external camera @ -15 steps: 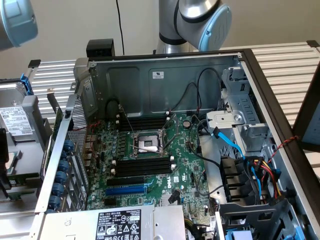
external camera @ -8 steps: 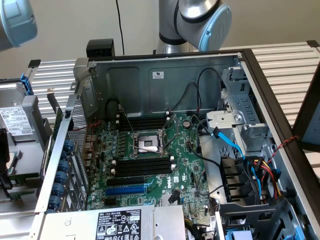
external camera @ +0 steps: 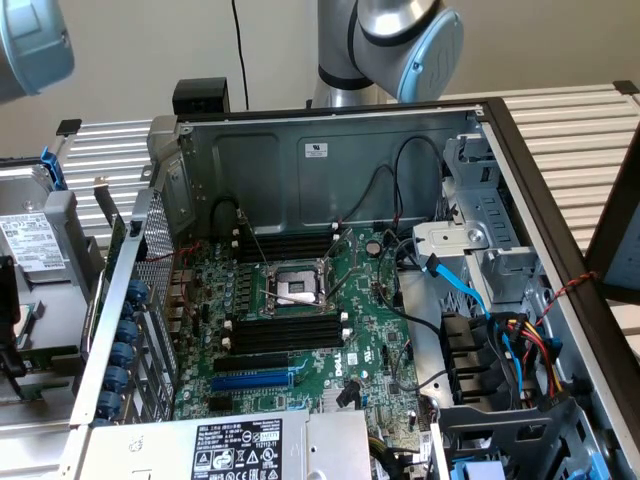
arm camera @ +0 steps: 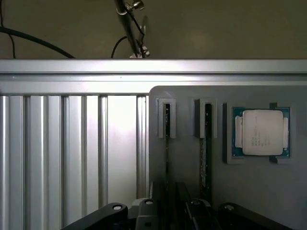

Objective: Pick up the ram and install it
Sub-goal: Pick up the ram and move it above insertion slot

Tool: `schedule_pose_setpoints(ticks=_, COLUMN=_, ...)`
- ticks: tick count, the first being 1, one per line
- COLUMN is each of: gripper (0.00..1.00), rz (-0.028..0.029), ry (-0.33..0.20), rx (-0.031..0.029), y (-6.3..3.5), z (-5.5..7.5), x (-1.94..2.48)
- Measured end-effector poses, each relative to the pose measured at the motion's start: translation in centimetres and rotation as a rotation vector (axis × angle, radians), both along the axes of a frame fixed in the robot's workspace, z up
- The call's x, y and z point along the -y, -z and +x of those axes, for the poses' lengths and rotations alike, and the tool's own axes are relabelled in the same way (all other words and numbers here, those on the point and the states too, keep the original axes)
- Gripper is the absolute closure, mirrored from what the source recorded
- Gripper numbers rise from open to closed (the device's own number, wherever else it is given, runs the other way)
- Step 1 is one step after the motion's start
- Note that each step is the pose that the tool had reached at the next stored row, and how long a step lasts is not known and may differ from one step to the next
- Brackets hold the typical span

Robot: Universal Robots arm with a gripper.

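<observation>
My gripper [arm camera: 170,213]: jaws apart, nothing clamped, close over the grey holder [arm camera: 187,158]
Ram [arm camera: 167,143]: on edge in a holder groove, near my jaws
Ram count: two, second ram [arm camera: 206,163] in the next groove
Processor [arm camera: 261,132] count: one, beside the second ram
Handling, my judgement: light, stiff, thin, fragile; I grip the flat faces mid-length, avoiding the contact edge

Open computer case [external camera: 300,190], motherboard [external camera: 372,345], processor chip [arm camera: 261,132]
</observation>
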State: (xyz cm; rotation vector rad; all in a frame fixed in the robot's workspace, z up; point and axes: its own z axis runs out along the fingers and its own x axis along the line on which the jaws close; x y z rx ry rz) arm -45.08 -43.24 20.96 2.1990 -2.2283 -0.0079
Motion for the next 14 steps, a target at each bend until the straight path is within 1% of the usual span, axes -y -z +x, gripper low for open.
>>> schedule_pose_setpoints(ticks=14, gripper=0.73, rz=0.0001, ry=0.000, rx=0.0002, y=0.26, z=-0.43, x=0.02)
